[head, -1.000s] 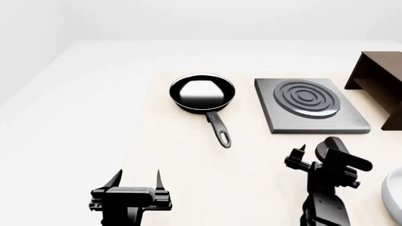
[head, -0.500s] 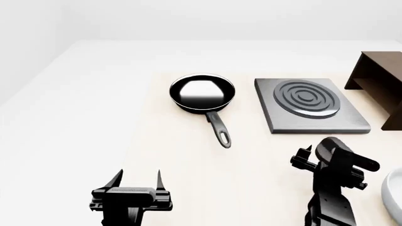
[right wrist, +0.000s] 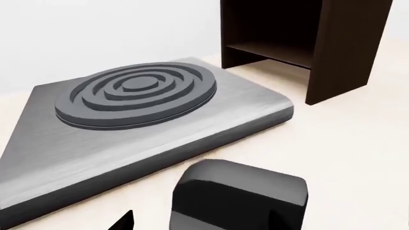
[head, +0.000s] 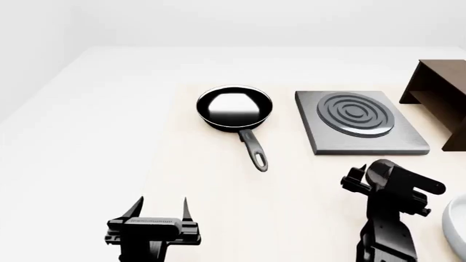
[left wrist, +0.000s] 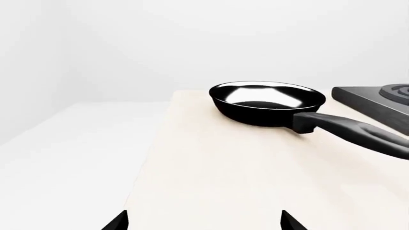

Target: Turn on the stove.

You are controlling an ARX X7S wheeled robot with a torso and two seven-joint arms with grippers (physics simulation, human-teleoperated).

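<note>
Jaws of left gripper [head: 159,210] spread wide, 2 pointed tips apart, holding nothing. Right gripper [head: 354,179] turned sideways toward the stove; cannot tell how far its jaws are parted, nothing seen held.

Stove [head: 359,121] lying flat on the light table [head: 211,185], near the far right corner, with concentric burner rings [right wrist: 135,91] on top. Just beside its near edge, seen from the right wrist, a dark rounded block [right wrist: 240,194], close but apart from the slab. Right of the stove, toward the right edge, a dark brown shelf [head: 439,93]. Left of the stove, a black frying pan [head: 234,107] with handle [head: 254,149] pointing to the near edge.
</note>
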